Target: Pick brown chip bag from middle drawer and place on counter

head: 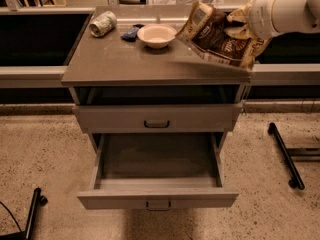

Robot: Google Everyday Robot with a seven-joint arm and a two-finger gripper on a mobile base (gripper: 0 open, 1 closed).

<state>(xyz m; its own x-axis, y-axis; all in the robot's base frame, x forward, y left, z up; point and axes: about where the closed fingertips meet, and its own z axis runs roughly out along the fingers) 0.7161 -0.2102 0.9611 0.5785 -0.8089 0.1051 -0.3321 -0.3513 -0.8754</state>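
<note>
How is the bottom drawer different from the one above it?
The middle drawer is pulled out; the drawer above is pushed in. The middle drawer shows its bare inside; the drawer above hides its inside. Both have grey fronts with a small dark handle. The gripper, at the upper right, holds the brown chip bag over the counter's right side.

Lab-like — speckled floor (pixel 45 149), stand legs (pixel 284 154), pincer (pixel 240 26) gripping brown chip bag (pixel 217 39) over counter (pixel 125 59)
</note>
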